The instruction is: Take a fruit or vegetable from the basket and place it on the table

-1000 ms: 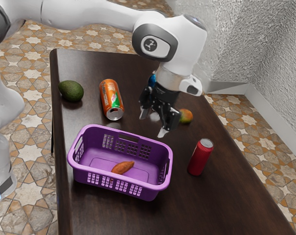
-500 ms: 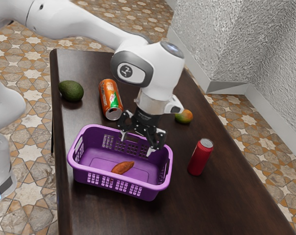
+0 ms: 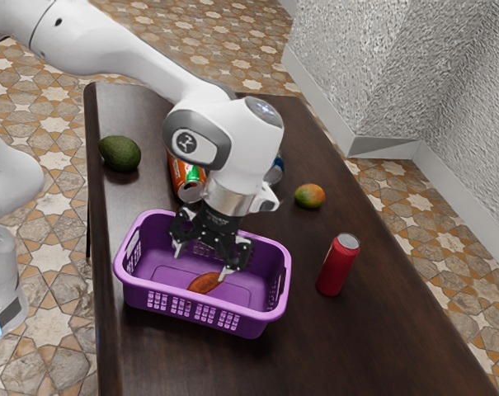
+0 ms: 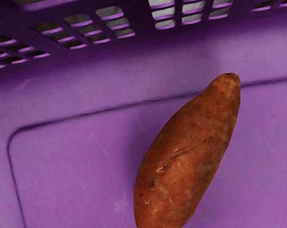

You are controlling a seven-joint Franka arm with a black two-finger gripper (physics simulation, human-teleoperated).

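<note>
1. The basket (image 3: 257, 324) is showing purple, with rows of small openings patterning its walls
2. Inside the basket, the sweet potato (image 4: 186, 156) is showing orange-brown with dark specks and pale scratches
3. Under the basket, the table (image 3: 381, 330) is showing dark brown
4. Beyond the basket, an avocado (image 3: 120, 154) is showing dark green, a mango (image 3: 310, 195) is mixing orange and green
5. Beside the basket, a can (image 3: 337, 268) is showing red with a silvery top
6. Above the basket, the gripper (image 3: 201, 262) is showing black

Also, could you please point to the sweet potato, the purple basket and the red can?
Sweet potato (image 4: 186, 161): wrist view, middle of its skin.
Purple basket (image 3: 270, 315): exterior view, on its rim.
Red can (image 3: 335, 270): exterior view, middle of its side.
</note>
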